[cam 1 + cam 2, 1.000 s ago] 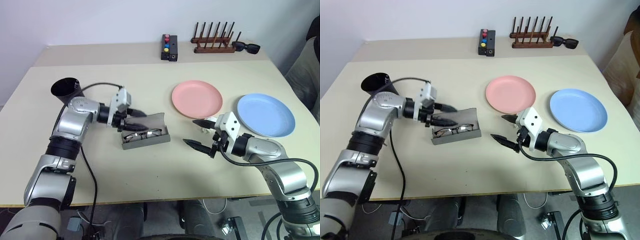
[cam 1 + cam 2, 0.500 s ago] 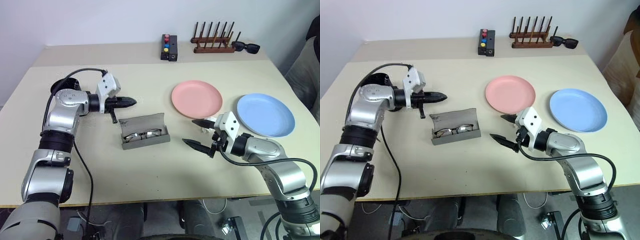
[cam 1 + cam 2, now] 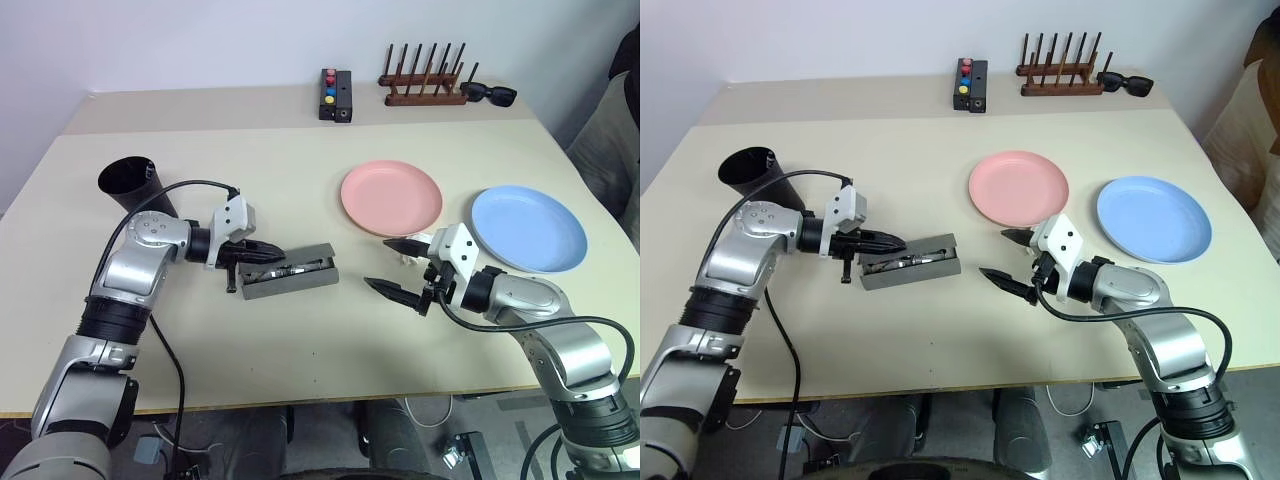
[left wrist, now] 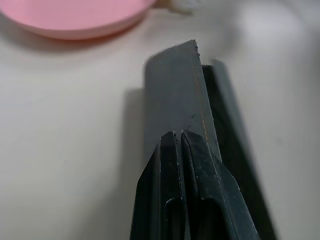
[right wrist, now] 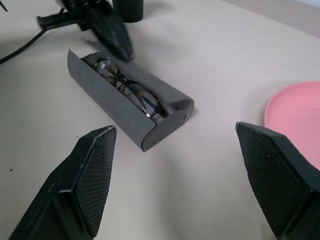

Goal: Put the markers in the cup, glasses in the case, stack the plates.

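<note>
We see our silver left arm bent at the elbow, its forearm reaching in toward the middle. The black two-fingered left gripper at its end points to our right and slightly downward, fingers pressed together to a single tip. Our silver right arm also bends inward, its forearm angled toward our left. The black two-fingered right gripper points the same way, nearly level, its fingers spread wide apart and holding nothing.
</note>
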You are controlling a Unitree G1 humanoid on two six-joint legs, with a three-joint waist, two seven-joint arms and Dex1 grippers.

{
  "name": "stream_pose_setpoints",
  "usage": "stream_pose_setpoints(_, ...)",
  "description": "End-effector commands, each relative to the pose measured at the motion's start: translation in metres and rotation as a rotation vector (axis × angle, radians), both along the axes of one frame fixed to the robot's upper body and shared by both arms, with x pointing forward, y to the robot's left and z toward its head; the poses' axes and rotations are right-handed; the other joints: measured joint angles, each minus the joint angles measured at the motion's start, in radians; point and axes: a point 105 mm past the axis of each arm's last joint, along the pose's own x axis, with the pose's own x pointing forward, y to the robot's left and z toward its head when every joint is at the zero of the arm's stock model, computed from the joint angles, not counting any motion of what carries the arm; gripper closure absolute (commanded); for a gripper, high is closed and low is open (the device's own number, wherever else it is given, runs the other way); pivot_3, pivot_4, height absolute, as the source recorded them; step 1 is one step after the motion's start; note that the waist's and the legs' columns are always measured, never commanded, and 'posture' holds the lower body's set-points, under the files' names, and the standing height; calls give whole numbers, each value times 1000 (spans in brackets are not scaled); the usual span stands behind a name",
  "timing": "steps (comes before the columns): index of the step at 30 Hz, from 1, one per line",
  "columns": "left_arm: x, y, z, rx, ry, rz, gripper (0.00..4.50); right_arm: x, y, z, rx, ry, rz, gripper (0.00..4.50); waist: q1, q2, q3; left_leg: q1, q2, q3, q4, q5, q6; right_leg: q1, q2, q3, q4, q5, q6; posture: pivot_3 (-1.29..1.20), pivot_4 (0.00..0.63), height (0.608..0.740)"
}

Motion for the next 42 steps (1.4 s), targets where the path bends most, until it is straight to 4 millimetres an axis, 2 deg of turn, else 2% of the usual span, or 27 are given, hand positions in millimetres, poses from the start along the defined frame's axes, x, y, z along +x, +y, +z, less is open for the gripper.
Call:
stream_pose_setpoints(1, -11, -4, 1, 11, 3, -43, 4396, -2, 4, 12, 11, -52, 22, 601, 2, 0, 0, 0, 0, 0, 0, 0, 0, 0, 0, 0, 0, 0, 0, 0, 150, 734)
stream_pose_setpoints(6, -17, -1, -21, 76, 29, -35, 4396, -1, 5, 13, 10, -54, 26, 601, 5, 0, 0, 0, 0, 0, 0, 0, 0, 0, 0, 0, 0, 0, 0, 0, 150, 734)
stream_pose_setpoints(9, -18, 0, -26, 76, 30, -23, 4396, -1, 5, 13, 10, -54, 28, 601, 4, 1, 0, 0, 0, 0, 0, 0, 0, 0, 0, 0, 0, 0, 0, 0, 150, 734)
stream_pose_setpoints(12, -13, -3, -14, -6, 11, 9, 4396, 0, 5, 14, 7, -58, 27, 601, 5, 1, -1, 0, 0, 0, 0, 0, 0, 1, 0, 0, 0, 0, 0, 0, 150, 734)
stream_pose_setpoints(16, -6, -4, 17, -156, -29, 50, 4396, 1, 3, 15, 2, -67, 19, 601, 5, 0, 0, 0, 0, 0, 1, 0, 0, 1, 0, 0, 0, 0, 0, 0, 150, 734)
stream_pose_setpoints(21, -5, 7, 39, -216, -75, 90, 4396, 8, -1, 15, -23, -90, -17, 601, 1, 1, 0, 0, 0, 0, 0, 0, 0, 0, 0, 0, 0, 0, 0, 0, 150, 734)
stream_pose_setpoints(25, -10, 19, 46, -211, -93, 115, 4396, 29, -11, 20, -61, -154, -125, 601, 0, 0, 0, 0, 0, 0, 0, 0, 0, 0, 0, 0, 0, 0, 0, 0, 150, 734)
stream_pose_setpoints(28, -19, 23, 42, -175, -89, 115, 4396, 44, -17, 19, -139, -199, -182, 601, -1, 1, 0, 0, 0, 0, 0, 0, 0, 0, 0, 0, 0, 0, 0, 0, 150, 734)
stream_pose_setpoints(32, -33, 21, 34, -153, -69, 102, 4396, 59, -16, 18, -198, -228, -209, 601, 0, 1, 0, 0, 0, 0, -1, 0, 0, -1, 0, 0, -1, 0, 0, 0, 150, 734)
stream_pose_setpoints(37, -39, 14, 27, -187, -41, 140, 4396, 76, 2, 1, -359, -276, -186, 601, 0, 1, 0, 0, 0, 0, 0, 0, 0, -1, 0, 0, -1, -1, -3, 0, 150, 734)
stream_pose_setpoints(42, -54, 0, 23, -232, 6, 109, 4396, 90, 3, -17, -487, -302, -209, 601, -1, 1, 0, 0, 0, 0, -1, 0, 0, -1, 0, 0, -2, -1, -2, 0, 150, 734)
